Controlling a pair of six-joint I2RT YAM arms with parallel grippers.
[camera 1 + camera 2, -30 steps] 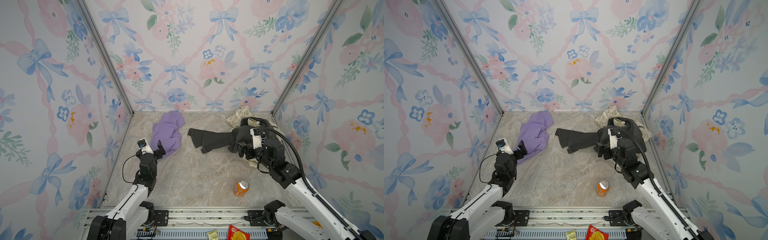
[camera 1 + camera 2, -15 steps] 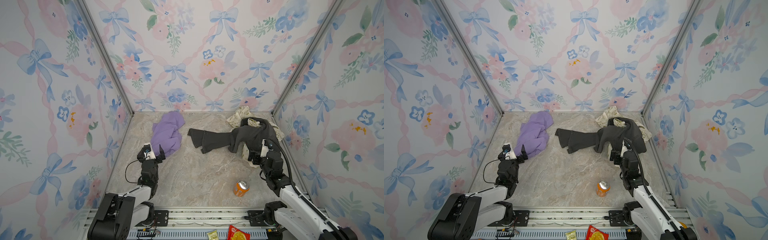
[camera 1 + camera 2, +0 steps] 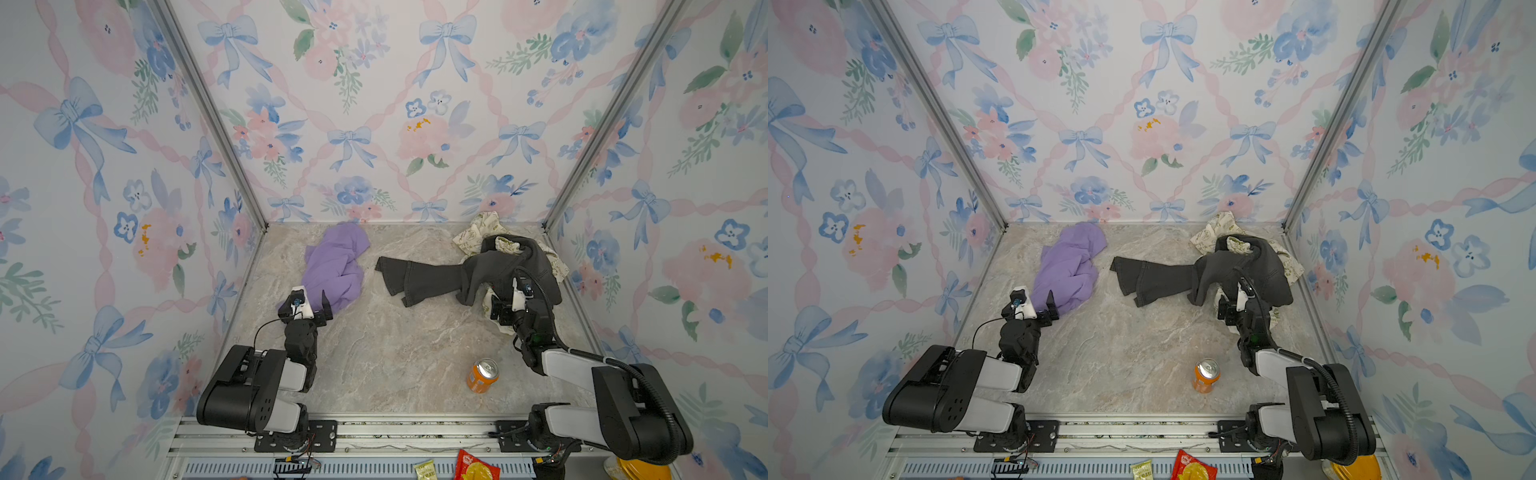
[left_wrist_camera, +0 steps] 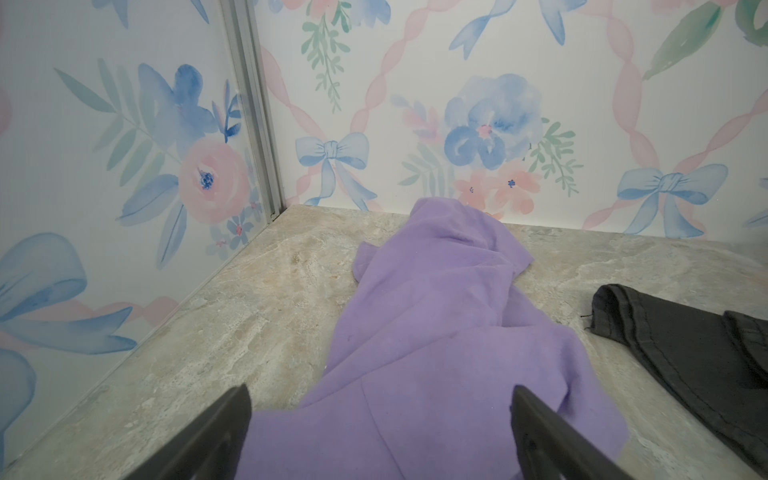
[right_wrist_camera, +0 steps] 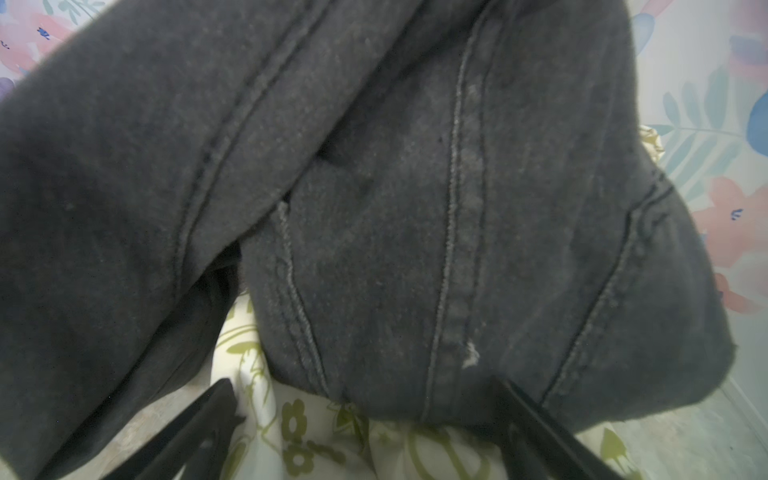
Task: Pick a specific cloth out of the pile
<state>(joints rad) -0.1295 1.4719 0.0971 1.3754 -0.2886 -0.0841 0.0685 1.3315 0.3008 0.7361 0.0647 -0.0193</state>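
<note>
A plain lavender-purple soft fabric cloth (image 3: 334,270) lies crumpled on the marbled beige tabletop (image 3: 395,353) towards the back left corner. It is only a little apart from the pile (image 3: 498,259) of dark charcoal-grey flared trousers (image 3: 432,276) and cream cloths printed in green (image 3: 476,235) at the back right. The left claw (image 4: 380,392) stands spread wide and empty, and in the left wrist view the cloth's near edge lies between its fingers. The right claw (image 5: 361,386), also spread and gripping nothing, faces the trousers closely. An orange drinks can (image 3: 482,374) stands upright near the front right.
</note>
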